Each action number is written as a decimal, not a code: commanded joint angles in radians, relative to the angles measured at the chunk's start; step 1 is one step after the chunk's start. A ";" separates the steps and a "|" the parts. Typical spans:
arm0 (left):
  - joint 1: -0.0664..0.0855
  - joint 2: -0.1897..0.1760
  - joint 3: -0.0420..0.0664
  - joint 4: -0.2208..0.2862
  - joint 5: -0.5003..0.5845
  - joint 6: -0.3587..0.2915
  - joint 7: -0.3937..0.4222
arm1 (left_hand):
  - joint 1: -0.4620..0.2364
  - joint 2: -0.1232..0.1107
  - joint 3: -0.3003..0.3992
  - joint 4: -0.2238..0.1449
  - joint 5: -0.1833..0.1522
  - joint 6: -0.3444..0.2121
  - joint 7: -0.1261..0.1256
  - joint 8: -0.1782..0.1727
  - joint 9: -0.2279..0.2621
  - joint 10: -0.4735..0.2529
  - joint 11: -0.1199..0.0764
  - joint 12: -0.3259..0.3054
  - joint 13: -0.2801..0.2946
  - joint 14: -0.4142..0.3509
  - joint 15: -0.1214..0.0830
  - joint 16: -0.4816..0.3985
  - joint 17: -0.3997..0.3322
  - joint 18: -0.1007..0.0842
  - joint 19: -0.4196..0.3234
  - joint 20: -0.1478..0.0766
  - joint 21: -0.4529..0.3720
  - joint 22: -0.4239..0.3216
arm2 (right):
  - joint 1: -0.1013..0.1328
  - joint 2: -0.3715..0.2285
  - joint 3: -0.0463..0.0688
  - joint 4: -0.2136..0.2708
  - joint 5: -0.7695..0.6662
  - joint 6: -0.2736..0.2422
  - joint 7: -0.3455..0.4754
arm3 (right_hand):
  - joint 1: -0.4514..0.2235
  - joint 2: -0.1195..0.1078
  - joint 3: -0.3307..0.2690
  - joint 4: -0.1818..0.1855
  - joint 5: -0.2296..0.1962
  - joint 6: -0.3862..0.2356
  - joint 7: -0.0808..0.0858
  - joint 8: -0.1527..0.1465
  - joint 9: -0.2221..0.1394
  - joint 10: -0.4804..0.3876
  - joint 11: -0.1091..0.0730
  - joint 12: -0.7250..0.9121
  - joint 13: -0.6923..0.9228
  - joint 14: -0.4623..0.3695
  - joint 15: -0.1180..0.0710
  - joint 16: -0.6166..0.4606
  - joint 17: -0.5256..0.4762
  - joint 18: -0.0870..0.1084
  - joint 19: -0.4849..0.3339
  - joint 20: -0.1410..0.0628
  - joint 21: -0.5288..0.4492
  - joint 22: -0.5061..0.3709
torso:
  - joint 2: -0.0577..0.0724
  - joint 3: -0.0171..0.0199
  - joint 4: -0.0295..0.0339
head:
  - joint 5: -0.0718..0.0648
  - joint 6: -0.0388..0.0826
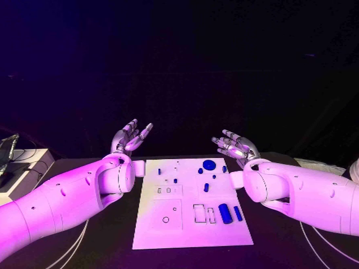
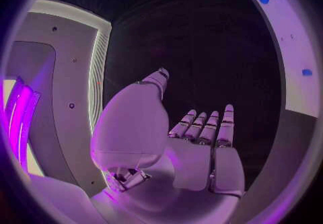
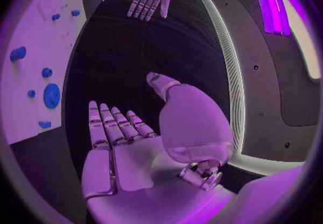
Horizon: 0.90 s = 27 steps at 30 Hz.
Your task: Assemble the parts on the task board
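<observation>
The white task board (image 1: 179,224) lies in the middle of the black table between my two arms. Small blue parts rest on it: a round disc (image 1: 210,165) near its far edge, a thick cylinder (image 1: 225,213) and a thin bar (image 1: 238,213) near its right side, plus several tiny pegs. My left hand (image 1: 130,137) is raised beyond the board's far left corner, palm facing inward, fingers spread, holding nothing. My right hand (image 1: 234,147) is raised beyond the far right corner, also spread and empty. The board (image 3: 34,62) and disc (image 3: 51,96) show in the right wrist view, beside my right hand (image 3: 128,143). The left wrist view shows my left hand (image 2: 188,143).
A white box (image 1: 18,168) with cables and a dark device stands at the table's left edge. A white object (image 1: 321,165) lies at the far right. Pale cables run along the table beside each arm.
</observation>
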 commanded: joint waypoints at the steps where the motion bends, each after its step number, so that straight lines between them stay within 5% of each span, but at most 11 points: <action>1: 0.004 0.015 0.008 -0.031 -0.054 0.127 -0.020 | 0.032 -0.003 0.002 0.010 0.006 0.013 0.065 0.006 0.002 0.014 0.002 0.007 0.002 0.013 0.004 0.005 0.002 0.020 0.011 0.003 0.005 0.002 | 0.011 0.008 -0.007 -0.020 -0.032 0.148 -0.062 | 0.082 0.000 0.027 -0.023 -0.034 0.054 0.165 0.017 0.011 0.070 0.002 0.012 0.006 0.079 0.000 0.016 0.011 0.017 0.063 0.007 0.020 0.008 | 0.000 -0.0001 0.0000 | 0.000 0.000; 5: 0.005 0.025 0.015 -0.053 -0.060 0.145 -0.023 | 0.032 0.032 0.021 0.007 0.001 0.092 0.085 0.025 0.014 0.102 0.025 0.019 0.011 0.121 0.016 0.028 0.019 0.022 0.051 0.009 0.017 0.007 | 0.017 0.012 -0.014 -0.031 -0.034 0.165 -0.070 | 0.158 -0.012 0.044 -0.076 -0.047 0.245 0.160 0.071 0.054 0.317 -0.020 0.051 0.026 0.392 -0.037 0.091 0.056 0.056 0.345 0.002 0.099 0.044 | 0.000 -0.0001 0.0000 | 0.000 0.000; 6: 0.004 -0.050 0.014 0.015 -0.057 0.199 -0.020 | 0.033 0.043 0.031 0.004 -0.001 0.171 0.095 0.046 0.027 0.170 0.039 0.028 0.016 0.207 0.019 0.049 0.031 0.019 0.112 0.010 0.031 0.014 | 0.037 0.015 -0.013 -0.112 -0.363 0.140 -0.030 | 0.174 -0.016 0.051 -0.089 -0.046 0.319 0.156 0.093 0.071 0.430 -0.029 0.072 0.034 0.472 -0.049 0.113 0.067 0.068 0.382 0.002 0.115 0.048 | 0.017 0.0005 -0.0047 | 0.001 -0.022; 8: 0.004 -0.075 0.013 0.044 -0.059 0.213 -0.016 | 0.040 0.048 0.046 0.001 -0.004 0.301 0.108 0.082 0.048 0.321 0.060 0.046 0.027 0.411 0.013 0.097 0.060 0.024 0.346 0.009 0.092 0.041 | 0.046 0.018 -0.012 -0.130 -0.476 0.148 -0.031 | 0.199 -0.030 0.070 -0.113 -0.054 0.493 0.135 0.145 0.106 0.605 -0.055 0.093 0.035 0.567 -0.081 0.143 0.079 0.097 0.463 -0.003 0.151 0.056 | 0.026 -0.0001 -0.0035 | -0.001 -0.025; 9: 0.004 -0.088 0.013 0.060 -0.061 0.215 -0.013 | 0.040 0.048 0.047 0.002 -0.003 0.309 0.108 0.084 0.049 0.331 0.061 0.044 0.026 0.426 0.010 0.099 0.061 0.026 0.367 0.008 0.097 0.042 | 0.050 0.021 -0.011 -0.139 -0.529 0.153 -0.032 | 0.201 -0.032 0.074 -0.115 -0.055 0.519 0.131 0.152 0.110 0.619 -0.059 0.092 0.034 0.581 -0.086 0.147 0.080 0.099 0.477 -0.006 0.158 0.057 | 0.032 0.0000 -0.0033 | 0.000 -0.025; 10: 0.004 -0.101 0.013 0.077 -0.062 0.216 -0.010 | 0.047 0.048 0.056 -0.001 -0.005 0.409 0.110 0.114 0.067 0.468 0.068 0.066 0.036 0.588 -0.009 0.144 0.086 0.052 0.454 0.006 0.132 0.053 | 0.055 0.023 -0.011 -0.146 -0.580 0.158 -0.034 | 0.219 -0.039 0.090 -0.131 -0.036 0.597 0.112 0.179 0.125 0.681 -0.080 0.106 0.035 0.645 -0.110 0.173 0.090 0.100 0.531 -0.029 0.190 0.070 | 0.039 0.0003 -0.0033 | 0.001 -0.025; 13: 0.004 -0.135 0.015 0.123 -0.065 0.222 -0.006 | 0.061 0.045 0.078 -0.004 -0.003 0.549 0.106 0.153 0.090 0.669 0.055 0.083 0.043 0.694 -0.035 0.182 0.114 0.066 0.560 -0.007 0.175 0.060 | 0.067 0.028 -0.009 -0.161 -0.709 0.163 -0.044 | 0.233 -0.051 0.101 -0.148 -0.032 0.631 0.097 0.183 0.123 0.730 -0.095 0.087 0.030 0.706 -0.131 0.186 0.096 0.096 0.576 -0.057 0.230 0.087 | 0.053 -0.0003 -0.0021 | -0.002 -0.028; 14: 0.004 -0.146 0.015 0.139 -0.066 0.223 -0.006 | 0.066 0.042 0.088 -0.006 -0.003 0.600 0.100 0.173 0.099 0.724 0.038 0.100 0.048 0.742 -0.052 0.203 0.131 0.067 0.598 -0.021 0.191 0.064 | 0.072 0.030 -0.008 -0.165 -0.765 0.163 -0.050 | 0.245 -0.051 0.071 -0.162 -0.041 0.666 0.081 0.192 0.125 0.787 -0.119 0.090 0.032 0.822 -0.173 0.237 0.122 0.095 0.664 -0.101 0.319 0.134 | 0.060 -0.0010 -0.0012 | -0.004 -0.025; 19: 0.004 -0.212 0.021 0.228 -0.083 0.238 -0.015 | 0.066 0.019 0.135 -0.001 -0.005 0.694 0.070 0.210 0.120 0.906 -0.010 0.132 0.058 0.893 -0.110 0.283 0.221 0.066 0.734 -0.080 0.255 0.080 | 0.101 0.040 -0.006 -0.179 -1.024 0.159 -0.107 | 0.239 -0.060 0.032 -0.167 -0.060 0.738 0.052 0.180 0.112 0.897 -0.161 0.049 0.032 1.040 -0.235 0.329 0.203 0.094 0.736 -0.179 0.560 0.289 | 0.091 -0.0052 0.0034 | -0.014 -0.021; 25: 0.004 -0.266 0.040 0.312 -0.108 0.253 -0.028 | 0.075 -0.021 0.196 -0.013 -0.007 0.729 0.047 0.218 0.141 1.015 -0.045 0.114 0.063 1.003 -0.159 0.452 0.382 0.063 0.847 -0.137 0.361 0.130 | 0.133 0.042 -0.005 -0.175 -1.278 0.153 -0.211 | 0.211 -0.092 0.079 -0.149 -0.045 0.800 0.025 0.161 0.111 0.982 -0.192 0.037 0.039 1.155 -0.267 0.594 0.396 0.097 0.800 -0.201 0.749 0.422 | 0.123 -0.0086 0.0137 | -0.022 -0.011; 27: 0.004 -0.279 0.044 0.335 -0.114 0.258 -0.032 | 0.075 -0.029 0.212 -0.020 -0.007 0.731 0.046 0.216 0.147 1.029 -0.049 0.103 0.064 0.998 -0.165 0.524 0.444 0.060 0.857 -0.148 0.401 0.154 | 0.142 0.042 -0.004 -0.170 -1.348 0.158 -0.253 | 0.204 -0.107 0.103 -0.142 -0.042 0.809 0.020 0.156 0.117 0.995 -0.197 0.035 0.043 1.137 -0.270 0.703 0.467 0.073 0.868 -0.202 0.883 0.592 | 0.132 -0.0101 0.0165 | -0.025 -0.011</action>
